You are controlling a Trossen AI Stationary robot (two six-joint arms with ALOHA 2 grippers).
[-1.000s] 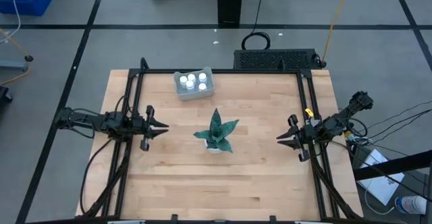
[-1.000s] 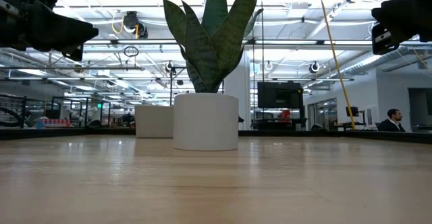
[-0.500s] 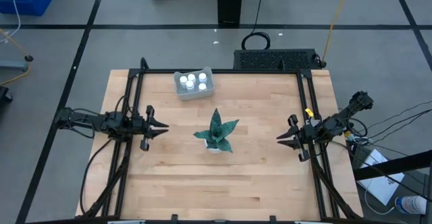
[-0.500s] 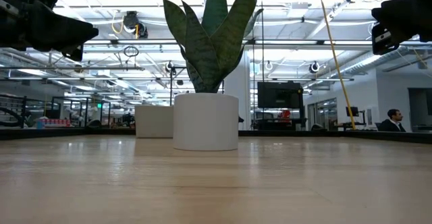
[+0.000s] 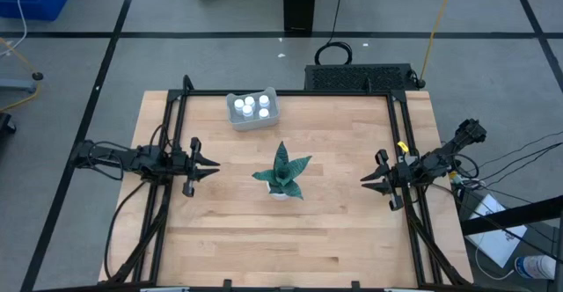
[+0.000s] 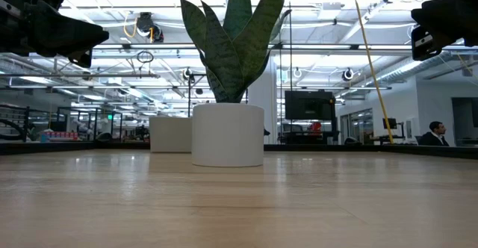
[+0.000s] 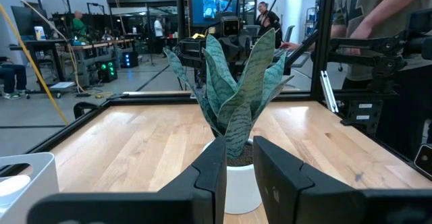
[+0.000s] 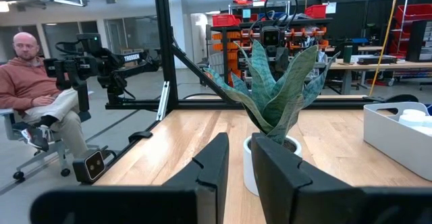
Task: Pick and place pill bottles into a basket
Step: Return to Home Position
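Observation:
Several white pill bottles (image 5: pixel 262 113) stand inside the small pale basket (image 5: pixel 255 126), which rests on the table near its far edge, left of centre. The basket also shows in the left wrist view (image 7: pixel 30 173) and the right wrist view (image 8: pixel 395 136). My left gripper (image 5: pixel 214 163) hovers level at the table's left edge, pointing at the plant, its fingers close together with nothing between them. My right gripper (image 5: pixel 364 180) hovers level at the right edge, likewise empty, its fingers close together. Both stand well clear of the basket.
A snake plant (image 5: pixel 281 173) in a white pot (image 6: pixel 228 134) stands mid-table between the two grippers. Black frame rails (image 5: pixel 171 134) run along the table's left, right and far sides. A person sits beyond the left side (image 8: pixel 40 96); another stands beyond the right side (image 7: pixel 378 15).

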